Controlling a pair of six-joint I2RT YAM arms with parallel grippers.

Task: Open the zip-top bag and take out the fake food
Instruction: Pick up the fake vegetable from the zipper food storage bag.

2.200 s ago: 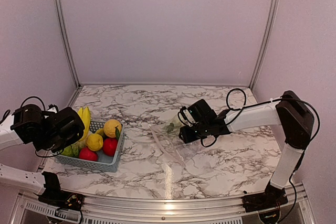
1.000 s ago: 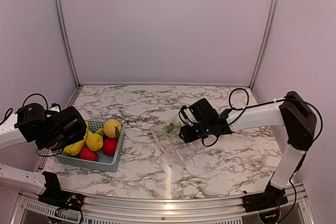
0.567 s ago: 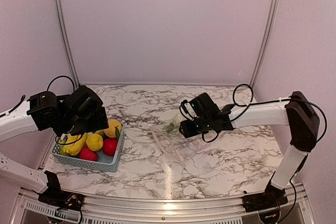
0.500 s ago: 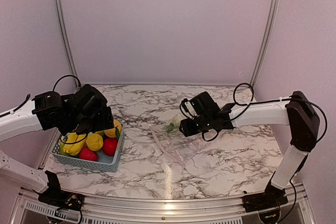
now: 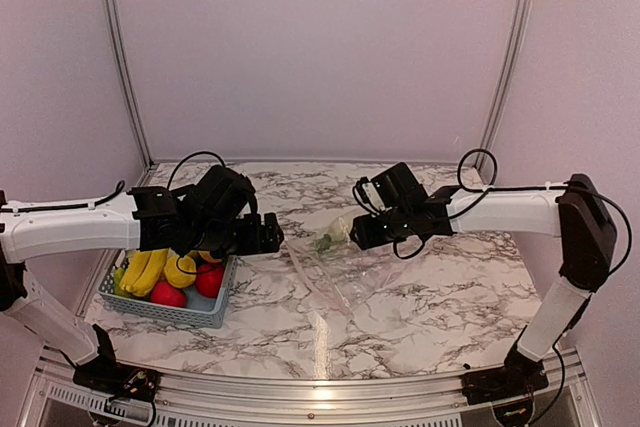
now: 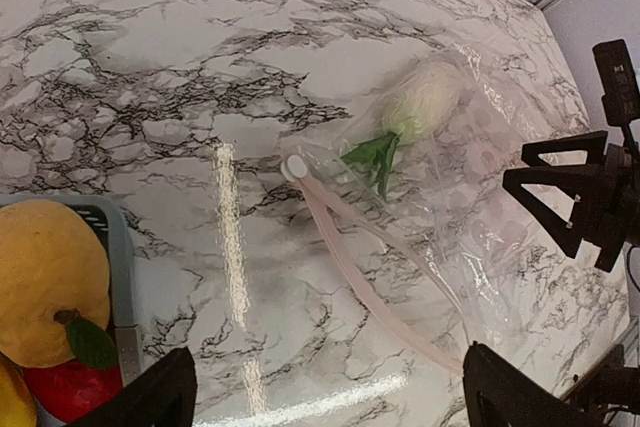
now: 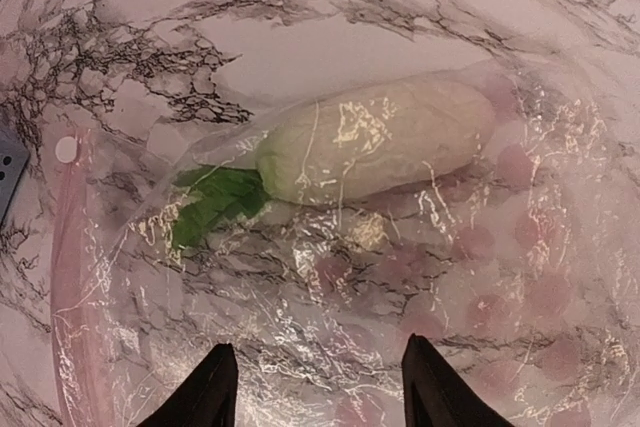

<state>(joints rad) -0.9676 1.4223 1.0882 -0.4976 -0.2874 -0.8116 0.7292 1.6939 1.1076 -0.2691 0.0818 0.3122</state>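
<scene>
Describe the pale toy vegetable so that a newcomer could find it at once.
On the white marble table, find the clear crinkly plastic bag with a pink zip strip, mid-table. Inside its far end lies the long whitish toy cabbage with dark green leaves; unlike the bright fruit in the blue lattice basket, it is pale and bagged.

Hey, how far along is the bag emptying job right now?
Not done yet: bananas, lemon and apples lie in the basket. In hand: both grippers are open, the left gripper near the zip strip, the right gripper over the zip-top bag. Left: the cabbage is inside it.
</scene>
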